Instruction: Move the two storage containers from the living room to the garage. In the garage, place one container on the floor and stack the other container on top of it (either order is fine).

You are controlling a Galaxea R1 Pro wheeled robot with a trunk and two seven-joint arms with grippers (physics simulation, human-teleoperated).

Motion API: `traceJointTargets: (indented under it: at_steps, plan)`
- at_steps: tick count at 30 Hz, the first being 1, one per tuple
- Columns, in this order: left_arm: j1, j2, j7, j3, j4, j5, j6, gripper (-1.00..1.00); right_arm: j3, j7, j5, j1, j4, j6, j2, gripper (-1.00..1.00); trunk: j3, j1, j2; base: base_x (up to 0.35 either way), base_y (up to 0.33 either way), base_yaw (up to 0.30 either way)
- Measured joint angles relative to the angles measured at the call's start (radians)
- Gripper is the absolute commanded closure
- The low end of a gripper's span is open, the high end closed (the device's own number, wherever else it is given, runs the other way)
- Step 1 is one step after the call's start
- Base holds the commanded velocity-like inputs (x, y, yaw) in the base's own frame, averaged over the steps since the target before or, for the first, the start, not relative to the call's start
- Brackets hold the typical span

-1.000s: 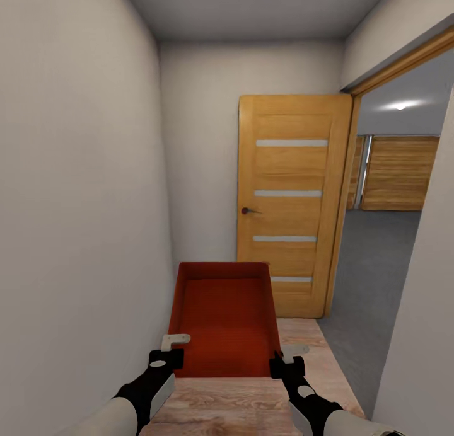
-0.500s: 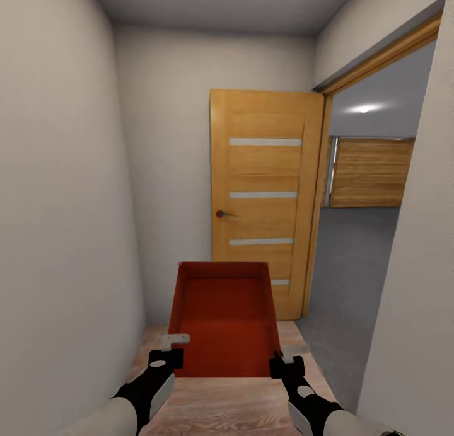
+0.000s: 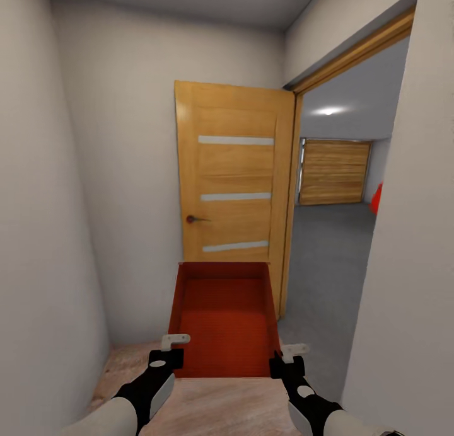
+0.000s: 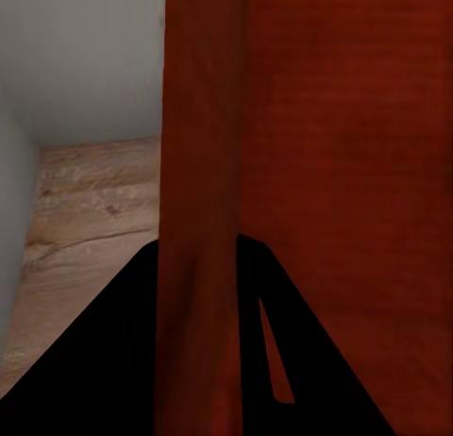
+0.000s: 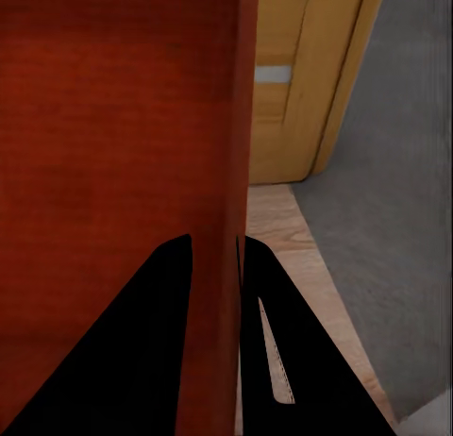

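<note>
**Bin carried toward an open doorway**

Pale hallway walls [image 3: 57, 203] at nine o'clock and ahead. At twelve o'clock, an open wooden door [image 3: 234, 196]; at two o'clock, grey concrete floor [image 3: 325, 247] and a plank garage door [image 3: 334, 171]. Held at centre over light wood flooring [image 3: 214, 404], one orange-red storage container [image 3: 224, 319]. Pinching its side walls: left gripper [image 3: 169, 348] at seven o'clock, right gripper [image 3: 285, 355] at five o'clock. Red sliver [image 3: 376, 198] at three o'clock, unidentifiable.

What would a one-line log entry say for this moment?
place: hallway by open wooden door | carrying: storage container | left gripper: shut on wall | right gripper: shut on wall | ahead: garage floor
</note>
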Motion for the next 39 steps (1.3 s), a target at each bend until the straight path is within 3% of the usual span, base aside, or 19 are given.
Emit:
traceJointTargets:
  at_steps: [20, 39]
  plan:
    - [0.000, 0.000, 0.000, 0.001, -0.002, -0.001, 0.000, 1.00, 0.001, 0.000, -0.002, 0.000, -0.002, 0.000, -0.001, 1.00, 0.000, 0.000, 0.000, 0.292, 0.181, -0.285]
    - [0.000, 0.000, 0.000, 0.000, 0.000, 0.000, 0.000, 1.00, 0.000, 0.000, 0.000, 0.000, 0.000, 0.000, 0.000, 1.00, 0.000, 0.001, 0.000, 0.011, 0.009, -0.275]
